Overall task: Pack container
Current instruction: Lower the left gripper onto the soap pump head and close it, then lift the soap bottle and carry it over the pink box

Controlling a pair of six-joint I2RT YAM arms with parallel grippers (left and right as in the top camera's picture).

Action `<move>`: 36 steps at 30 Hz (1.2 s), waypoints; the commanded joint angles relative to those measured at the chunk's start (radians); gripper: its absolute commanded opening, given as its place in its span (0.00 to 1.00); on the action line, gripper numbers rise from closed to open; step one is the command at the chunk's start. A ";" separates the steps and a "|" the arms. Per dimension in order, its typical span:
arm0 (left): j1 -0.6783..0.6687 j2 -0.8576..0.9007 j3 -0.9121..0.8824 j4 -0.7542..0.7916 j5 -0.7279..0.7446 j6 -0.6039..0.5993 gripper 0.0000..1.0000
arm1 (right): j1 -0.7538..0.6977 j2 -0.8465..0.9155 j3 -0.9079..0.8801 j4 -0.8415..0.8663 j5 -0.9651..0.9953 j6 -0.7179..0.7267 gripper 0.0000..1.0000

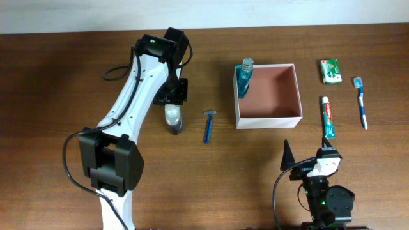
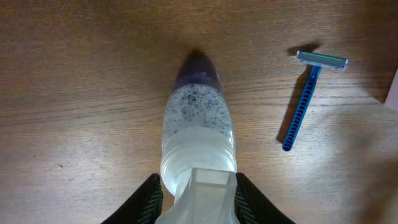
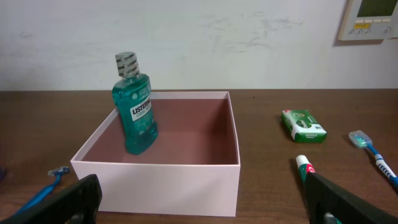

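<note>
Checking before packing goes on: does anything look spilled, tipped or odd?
Nothing spilled or damaged. The mouthwash bottle stands in a corner of the container, leaning slightly. The clear bottle stands upright on the table, one end inside the left gripper.

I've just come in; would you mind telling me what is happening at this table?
Two robot arms are packing toiletries into the white container. A green mouthwash bottle already stands inside it. The left gripper sits over a clear bottle standing on the table, one finger on either side of its cap end; it is gripping the bottle. The right gripper is open, facing the container. A blue razor, toothpaste, toothbrush and green box lie outside.
</note>
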 commanded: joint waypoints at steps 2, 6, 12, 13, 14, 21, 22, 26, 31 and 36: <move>0.003 0.008 -0.002 0.000 -0.007 0.001 0.35 | 0.006 -0.006 -0.005 -0.005 0.008 0.003 0.99; 0.003 0.008 0.034 0.000 -0.007 0.002 0.35 | 0.006 -0.006 -0.005 -0.005 0.008 0.003 0.99; 0.003 0.008 0.180 -0.013 -0.007 0.002 0.35 | 0.006 -0.006 -0.005 -0.005 0.008 0.003 0.99; 0.003 0.008 0.212 -0.021 -0.007 0.002 0.34 | 0.006 -0.006 -0.005 -0.005 0.008 0.003 0.99; 0.003 0.008 0.247 -0.028 -0.007 0.002 0.33 | 0.006 -0.006 -0.005 -0.005 0.008 0.003 0.99; -0.009 0.008 0.559 -0.066 -0.006 0.002 0.33 | 0.006 -0.006 -0.005 -0.005 0.008 0.003 0.99; -0.015 0.008 0.605 -0.066 -0.005 0.002 0.33 | 0.006 -0.006 -0.005 -0.005 0.008 0.003 0.99; -0.048 0.008 0.761 -0.049 0.013 0.002 0.33 | 0.006 -0.006 -0.005 -0.005 0.008 0.003 0.99; -0.122 0.008 0.838 0.005 0.019 0.002 0.32 | 0.006 -0.006 -0.005 -0.005 0.008 0.003 0.99; -0.205 0.008 0.836 0.077 0.019 0.002 0.33 | 0.006 -0.006 -0.005 -0.005 0.008 0.003 0.99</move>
